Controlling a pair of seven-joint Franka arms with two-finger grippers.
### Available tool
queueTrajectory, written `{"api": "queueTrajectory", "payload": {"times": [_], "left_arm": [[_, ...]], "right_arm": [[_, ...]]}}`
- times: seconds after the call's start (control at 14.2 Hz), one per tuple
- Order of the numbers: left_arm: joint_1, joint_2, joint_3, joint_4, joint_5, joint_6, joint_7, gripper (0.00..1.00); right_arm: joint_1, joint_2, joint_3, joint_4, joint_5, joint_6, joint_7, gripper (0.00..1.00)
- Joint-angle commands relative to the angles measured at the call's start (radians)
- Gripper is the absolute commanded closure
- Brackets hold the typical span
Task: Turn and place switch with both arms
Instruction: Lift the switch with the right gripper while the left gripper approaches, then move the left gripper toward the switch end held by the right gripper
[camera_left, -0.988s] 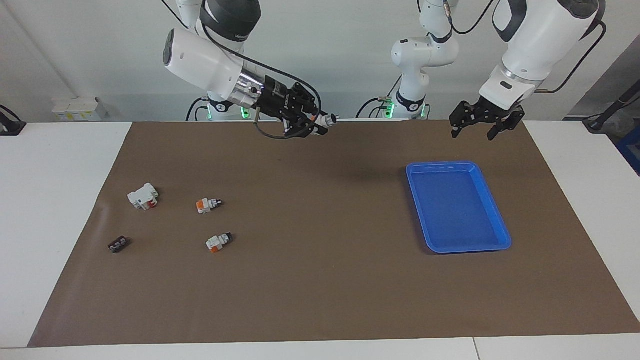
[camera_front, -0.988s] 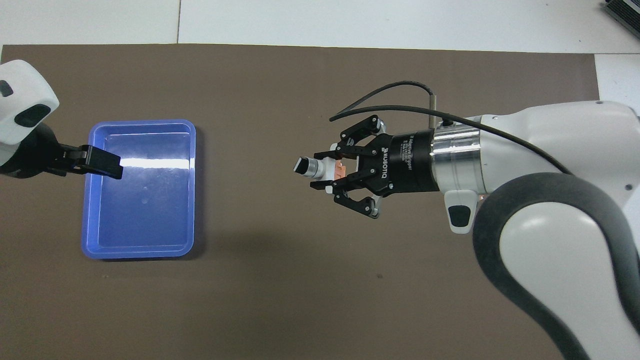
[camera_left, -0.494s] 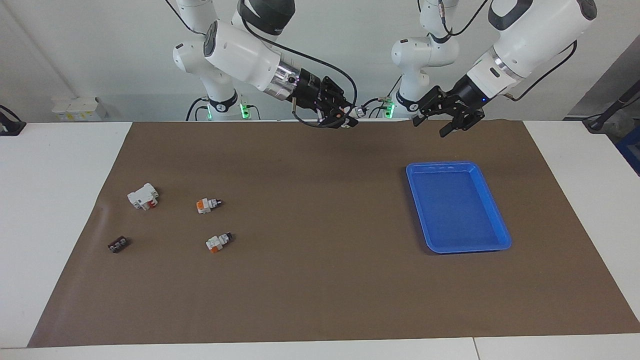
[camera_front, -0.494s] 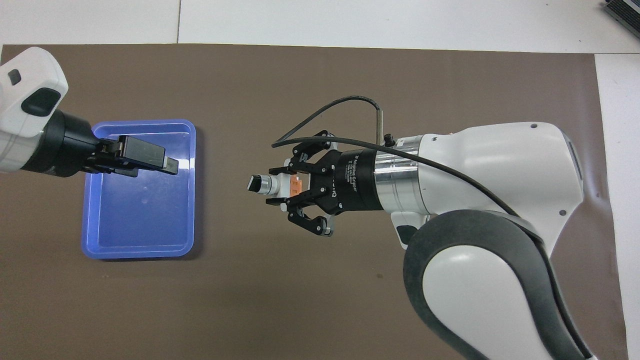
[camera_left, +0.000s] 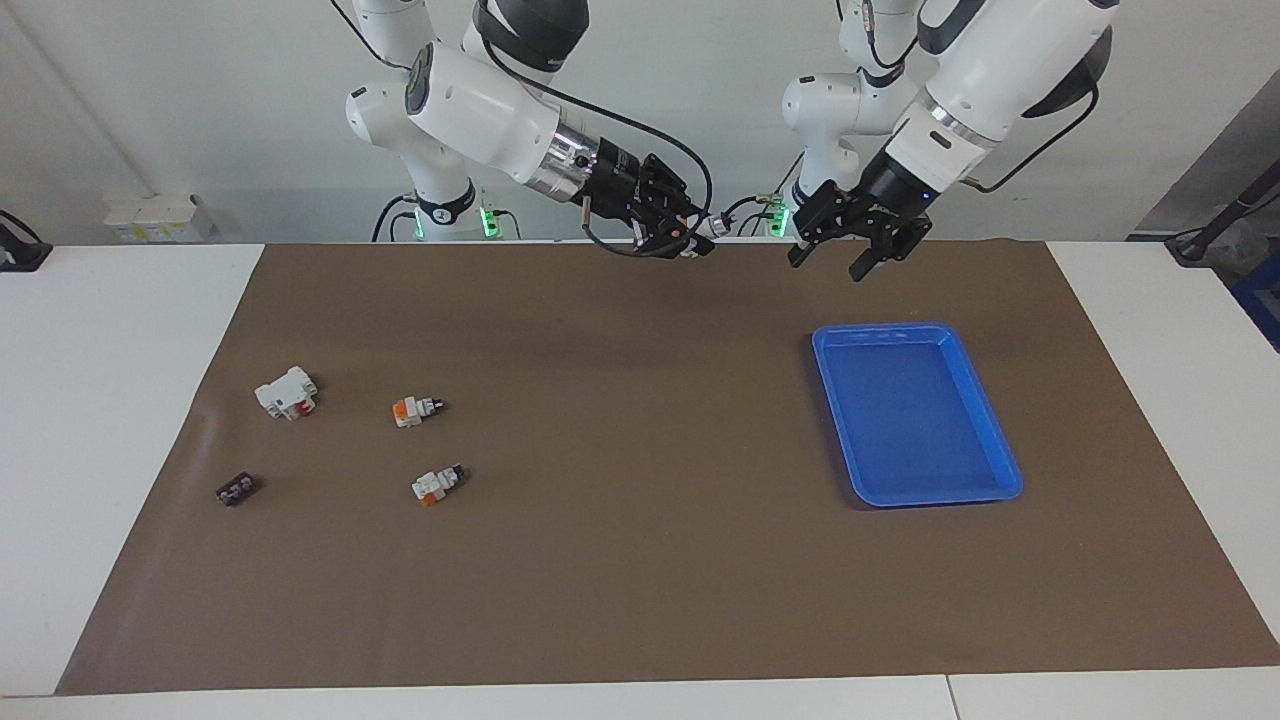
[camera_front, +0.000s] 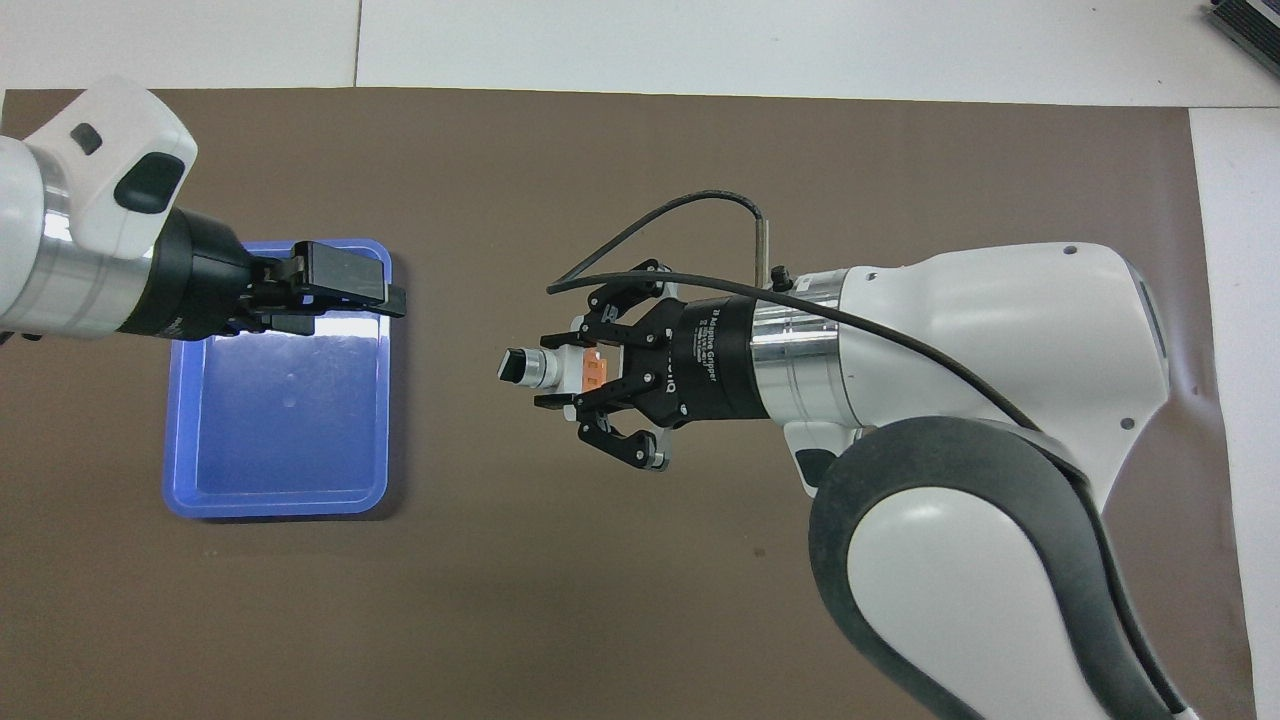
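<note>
Your right arm slants downward above the brown mat's robot-side edge, and its right pincer (camera_front: 570, 375) is clamped on the switch (camera_front: 560, 368), held up in the air. Your left arm angles down toward it, the left pincer (camera_left: 832, 255) with its fingers apart, raised over the mat near the blue tray (camera_left: 985, 440) and well short of the switch. The switch lies sideways in the grip: white body, orange section between the fingers, black knob pointing at the left pincer. Two more switches (camera_left: 415, 409) (camera_left: 437, 483) lie on the desk's mat toward the right arm's end.
</note>
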Motion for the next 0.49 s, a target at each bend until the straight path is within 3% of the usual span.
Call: {"api": "queueTrajectory", "payload": {"times": [0.0,0.14,0.28,0.42], "left_arm": [[-0.023,-0.030,0.012,-0.043,0.022,0.041,-0.009,0.03],[-0.023,-0.027,0.012,-0.032,0.019,0.029,0.031,0.18],[-0.026,-0.027,0.011,-0.031,0.007,0.026,0.103,0.21],[-0.029,-0.026,0.011,-0.029,-0.017,0.004,0.204,0.39]], "right_arm": [[-0.006,0.003,0.001,0.007,-0.008,-0.010,-0.009,1.00],[-0.006,0.003,0.001,0.007,-0.008,-0.010,-0.009,1.00],[-0.006,0.002,0.001,0.007,-0.009,-0.010,-0.009,1.00],[-0.006,0.002,0.001,0.009,-0.011,-0.008,-0.009,1.00]]}}
